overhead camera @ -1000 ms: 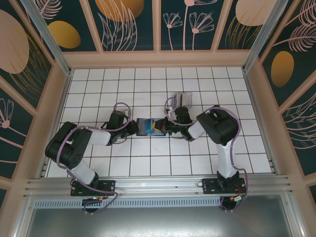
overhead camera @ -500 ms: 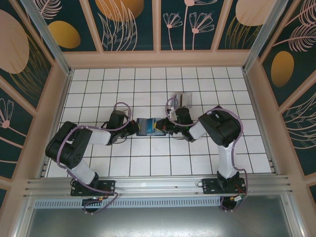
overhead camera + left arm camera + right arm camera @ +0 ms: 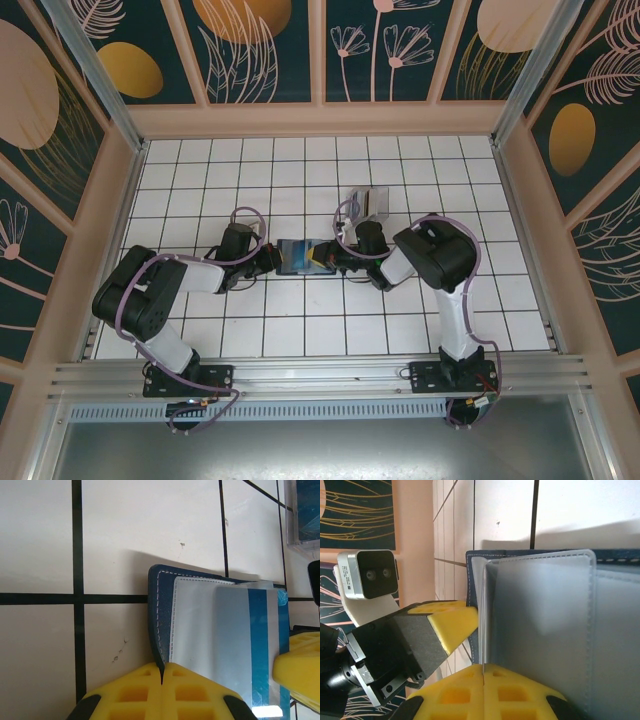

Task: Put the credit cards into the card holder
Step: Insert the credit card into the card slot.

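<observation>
Worktop [image 3: 200, 170]: white tiles with dark grout are filling the walled enclosure, and both arms are reaching over its middle.
Left arm [image 3: 150, 295]: it is stretching from the lower left of the top view toward the centre.
Right arm [image 3: 445, 260]: it is bending in from the lower right and pointing left toward the centre.
Card holder [image 3: 300, 255]: the dark navy wallet is lying open at the centre of the top view, between the two claws. In the left wrist view its white-stitched rim and pale inner pocket are showing.
Left claw [image 3: 272, 260]: its yellow fingers [image 3: 135, 690] are pressing together, pinching the card holder's near navy edge at the bottom of the left wrist view.
Right claw [image 3: 338, 262]: it is closing tight on a thin pale edge of the card holder's inner side, at the bottom centre of the right wrist view.
Credit cards [image 3: 368, 201]: a small grey-silver stack is lying on the tiles up and right of the card holder, apart from it.
Blue-striped card [image 3: 257, 645]: it is lying on the holder's inner face, partly under the pale pocket.
Writing: any print on the cards is looking too blurred to read.
</observation>
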